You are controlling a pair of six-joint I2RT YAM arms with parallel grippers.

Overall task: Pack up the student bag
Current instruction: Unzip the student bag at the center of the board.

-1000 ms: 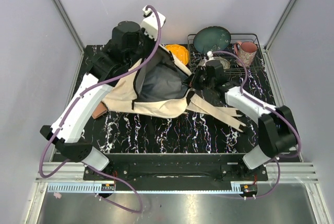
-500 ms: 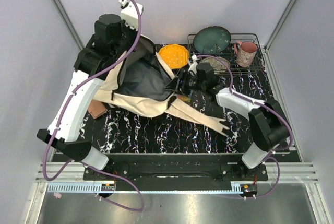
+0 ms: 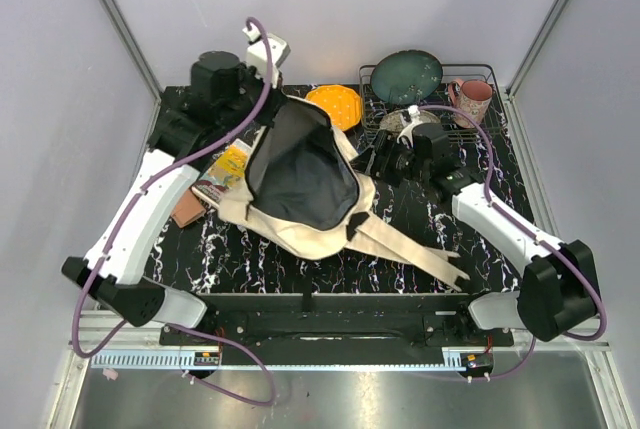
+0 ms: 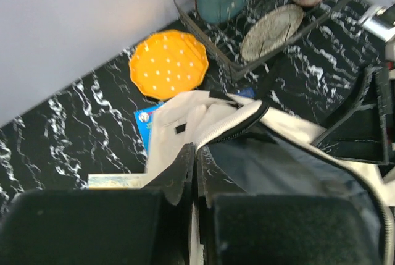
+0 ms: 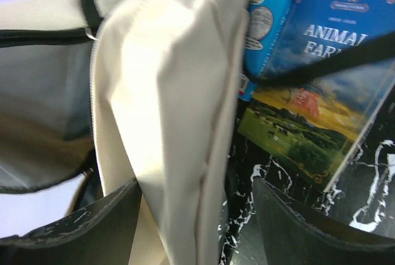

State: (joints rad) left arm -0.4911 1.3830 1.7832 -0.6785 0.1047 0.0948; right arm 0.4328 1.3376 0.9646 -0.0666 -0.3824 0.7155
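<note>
The student bag [image 3: 300,164] lies in the middle of the table, cream with its dark grey lining gaping upward. Its straps [image 3: 410,244] trail toward the front right. My left gripper [image 3: 270,117] is shut on the bag's far rim; in the left wrist view the gripper [image 4: 197,154] pinches cream fabric beside the zipper edge [image 4: 237,123]. My right gripper [image 3: 375,161] stands open at the bag's right side. In the right wrist view the gripper [image 5: 197,215] straddles a fold of the bag [image 5: 166,92] without clamping it. Blue books [image 5: 321,92] lie just beyond.
A yellow book [image 3: 228,167] and a brown object [image 3: 187,211] lie left of the bag. An orange plate [image 3: 334,105] sits behind it. At the back right, a wire rack [image 3: 485,74] holds a teal plate [image 3: 407,76], a speckled plate [image 3: 415,119] and a pink mug [image 3: 472,99].
My right gripper has opened, let go of the bag's edge and drawn back to the right. The left arm kept its hold, and the bag's mouth now gapes wider.
</note>
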